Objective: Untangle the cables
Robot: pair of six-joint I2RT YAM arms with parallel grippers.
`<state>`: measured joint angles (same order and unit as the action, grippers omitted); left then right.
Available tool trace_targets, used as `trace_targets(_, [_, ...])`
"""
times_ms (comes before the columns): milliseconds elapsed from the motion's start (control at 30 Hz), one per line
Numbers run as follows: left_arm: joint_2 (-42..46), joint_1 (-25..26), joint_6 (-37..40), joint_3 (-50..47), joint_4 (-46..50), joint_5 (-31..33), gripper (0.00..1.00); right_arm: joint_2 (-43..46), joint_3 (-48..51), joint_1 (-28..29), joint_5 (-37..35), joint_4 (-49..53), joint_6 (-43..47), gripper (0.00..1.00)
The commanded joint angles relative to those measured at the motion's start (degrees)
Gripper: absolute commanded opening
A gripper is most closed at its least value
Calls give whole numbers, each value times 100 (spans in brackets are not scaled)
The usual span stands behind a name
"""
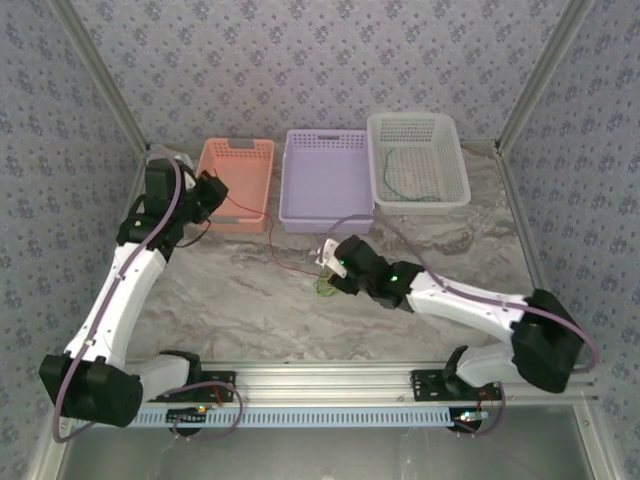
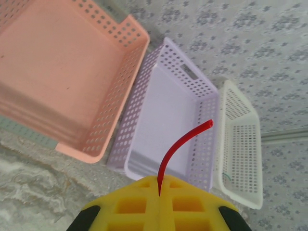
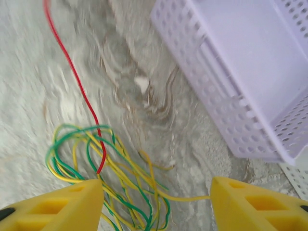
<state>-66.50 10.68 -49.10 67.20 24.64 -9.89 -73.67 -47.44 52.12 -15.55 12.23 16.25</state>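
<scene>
My left gripper [image 2: 159, 192] is shut on the end of a red cable [image 2: 183, 142], which curves up out of the closed yellow fingers. In the top view this gripper [image 1: 212, 190] hangs by the orange basket [image 1: 236, 180]. The red cable [image 1: 271, 240] trails from it across the table to a tangle of green and yellow cables [image 1: 325, 288]. My right gripper [image 3: 156, 204] stands open just above that tangle [image 3: 120, 178], and one yellow strand reaches its right finger [image 3: 255, 202]. The red cable [image 3: 72, 72] ends inside the tangle.
Three baskets stand in a row at the back: orange, purple [image 1: 328, 180] and white [image 1: 418, 160]. A green cable [image 1: 405, 185] lies in the white one. The purple basket's corner [image 3: 250, 72] is close to the right gripper's right side.
</scene>
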Motion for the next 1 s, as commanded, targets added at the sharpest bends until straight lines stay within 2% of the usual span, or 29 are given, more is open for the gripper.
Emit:
trace_targets(0, [-8,22,228,424,-396,-407,0,446,-206,-273,959,132,-429,65])
trace_targets(133, [-90,27,272,738,-425,-816,0,248,-796,-398,1962,64,-746,69])
trace_targets(267, [-138,36,237,878,-465,-1112,0,-310,-1447,-421,2378,-371,-1111,72])
trace_targets(433, [-119,65,261,952,-393,-1348,0,-1040,-2397,-421,2418,-728,-1142,73])
trace_targets(700, [-142,70,277,963,-318,-1449,0,-2015,-3608,-447,2600,-552,-1123,71])
trace_targets(800, [-143,73,320,977,-274,-1420,0,-2160,-3779,-431,2745,-499,-1150,69])
trace_targets(967, [-204,75,503,1059,-135,-1377,0,-1858,-3308,-357,2487,-844,-1350,69])
